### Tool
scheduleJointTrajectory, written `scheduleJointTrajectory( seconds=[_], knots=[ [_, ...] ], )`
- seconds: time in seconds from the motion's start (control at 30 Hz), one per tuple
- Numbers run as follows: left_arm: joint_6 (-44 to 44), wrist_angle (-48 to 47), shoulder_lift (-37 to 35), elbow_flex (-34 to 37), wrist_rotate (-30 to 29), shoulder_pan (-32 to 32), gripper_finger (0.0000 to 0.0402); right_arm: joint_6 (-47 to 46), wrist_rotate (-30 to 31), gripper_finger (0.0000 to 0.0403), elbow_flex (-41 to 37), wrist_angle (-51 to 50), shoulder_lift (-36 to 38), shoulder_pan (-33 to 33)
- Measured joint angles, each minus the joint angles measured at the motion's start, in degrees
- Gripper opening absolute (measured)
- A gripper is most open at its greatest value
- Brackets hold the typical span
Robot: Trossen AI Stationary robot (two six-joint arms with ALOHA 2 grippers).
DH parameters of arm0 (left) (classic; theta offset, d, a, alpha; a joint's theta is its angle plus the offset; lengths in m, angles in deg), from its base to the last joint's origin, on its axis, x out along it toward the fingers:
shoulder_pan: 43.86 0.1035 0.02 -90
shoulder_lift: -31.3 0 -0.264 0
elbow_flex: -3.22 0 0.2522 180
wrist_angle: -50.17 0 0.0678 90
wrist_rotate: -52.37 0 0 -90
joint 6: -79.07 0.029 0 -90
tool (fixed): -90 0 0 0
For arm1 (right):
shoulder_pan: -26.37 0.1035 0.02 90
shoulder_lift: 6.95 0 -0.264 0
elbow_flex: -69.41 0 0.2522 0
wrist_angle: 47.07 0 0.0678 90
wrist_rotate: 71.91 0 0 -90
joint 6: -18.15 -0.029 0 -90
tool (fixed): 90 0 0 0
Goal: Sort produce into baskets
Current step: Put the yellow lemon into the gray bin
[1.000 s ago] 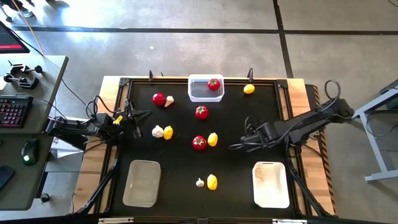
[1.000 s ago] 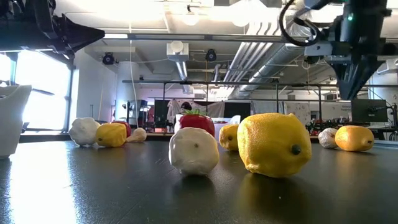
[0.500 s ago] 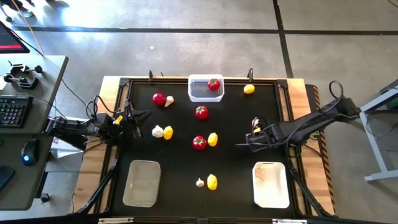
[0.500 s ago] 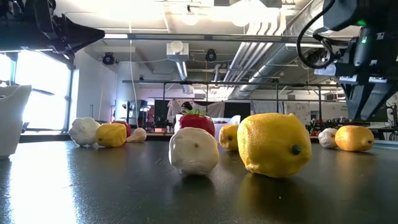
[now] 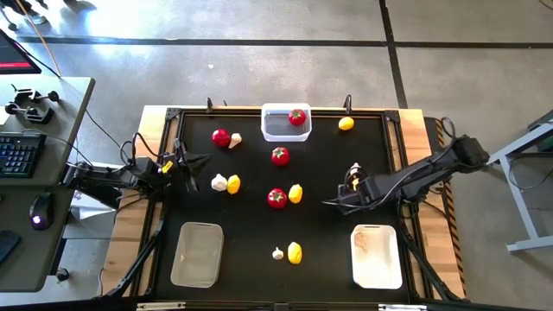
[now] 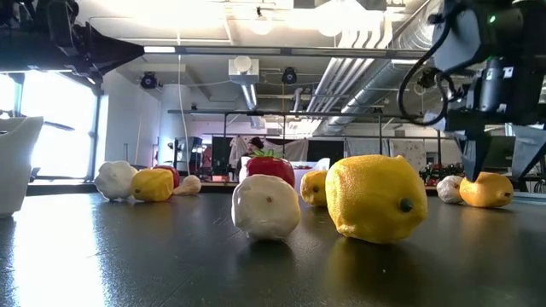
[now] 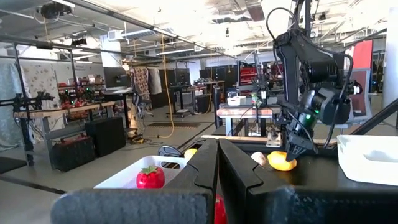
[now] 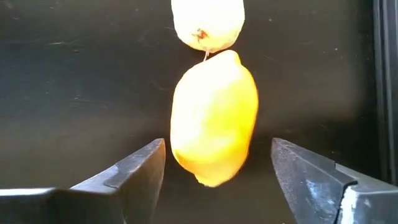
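My right gripper is open and points steeply down over a yellow lemon. One finger stands on each side of the lemon with a gap, touching nothing. The lemon rests on the black mat beside a garlic bulb; the low view shows the pair as lemon and garlic under my right gripper. In the high view my right gripper hides part of the lemon. My left gripper waits shut at the table's left edge. Tomatoes, lemons and garlic lie scattered mid-table.
A clear basket at the far edge holds one tomato. A beige basket stands near left and a white basket near right, just beside my right gripper. A lemon and a garlic lie near the front edge.
My right gripper has sunk toward the lemon, rolled about its own pointing line, and opened from shut fingers to a wide gap. The produce has stayed where it was.
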Motion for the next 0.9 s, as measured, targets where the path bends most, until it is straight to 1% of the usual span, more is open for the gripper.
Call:
scheduleJointTrajectory(
  seconds=[0.13,0.27,0.4,0.53,0.67,0.7,0.83,0.9],
  knots=[
    [-0.01,-0.01,0.0,0.0,-0.17,0.01,0.0,0.78,0.13,0.0282,0.0,3.74,-3.72,-0.79],
    [0.0,-0.01,0.01,0.0,-0.17,0.01,0.0,0.29,-0.28,0.028,0.0,3.81,-7.4,-1.52],
    [0.02,-0.01,0.0,0.0,-0.2,0.01,0.0,-0.49,0.86,0.026,-0.02,3.43,-9.23,-1.57],
    [0.01,-0.01,0.01,0.0,-0.21,0.01,0.0,-0.24,2.07,0.0218,-0.02,2.89,-9.51,-1.57],
    [-0.02,-0.01,0.0,0.0,-0.22,0.01,0.0,2.16,1.76,0.0169,0.0,2.51,-9.51,-1.48],
    [-0.11,-0.01,-0.01,0.0,-0.22,-0.01,0.0,2.97,1.28,0.0162,0.0,2.44,-9.39,-1.41],
    [-3.69,-0.07,-0.01,0.0,0.05,-0.01,0.0,7.26,-2.34,0.0162,1.36,1.67,-7.53,0.08],
    [-5.98,-0.21,0.38,-0.01,0.69,0.0,0.0,9.64,-2.31,0.0162,3.34,1.4,-5.88,1.4]
  ],
)
